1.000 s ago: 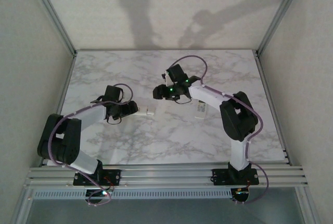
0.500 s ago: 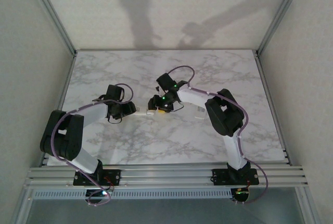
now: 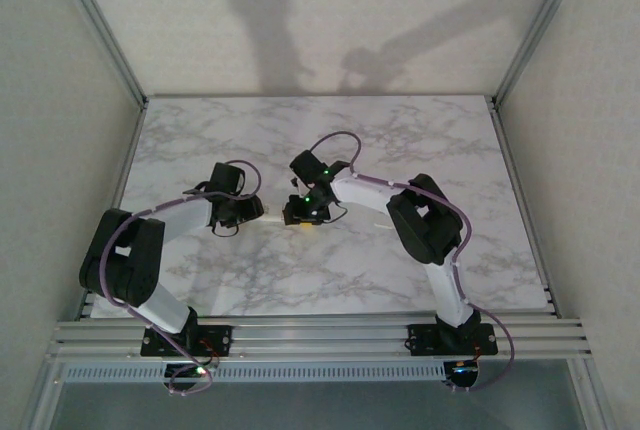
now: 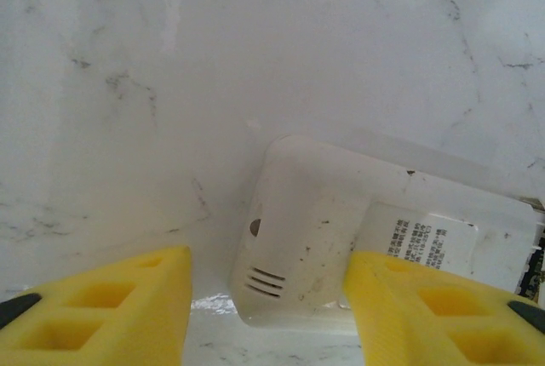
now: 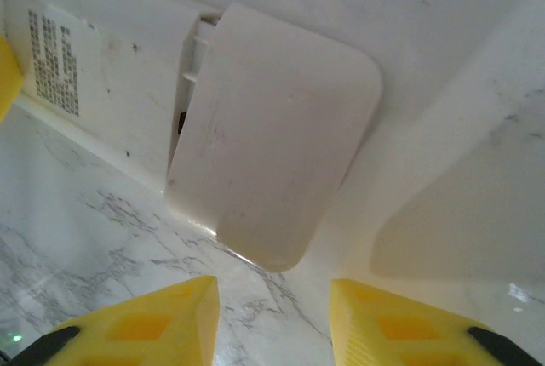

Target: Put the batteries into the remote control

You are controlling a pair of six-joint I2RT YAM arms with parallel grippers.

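At the centre of the grey-veined marble table point(image 3: 400, 140), top view: both arms fold inward, with the left gripper point(image 3: 262, 214) and right gripper point(image 3: 300, 218) low at opposite ends of the white plastic remote point(image 3: 277, 216).

Left wrist view: the yellow fingers point(image 4: 111, 306) are spread and straddle the remote's end, with a gap on one side.

Right wrist view: the yellow fingers point(image 5: 162, 319) stand apart, clear of the skewed rounded white cover point(image 5: 272, 145).

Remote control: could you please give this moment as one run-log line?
left claw: open, around remote end | right claw: open, by skewed battery cover | remote: back side up
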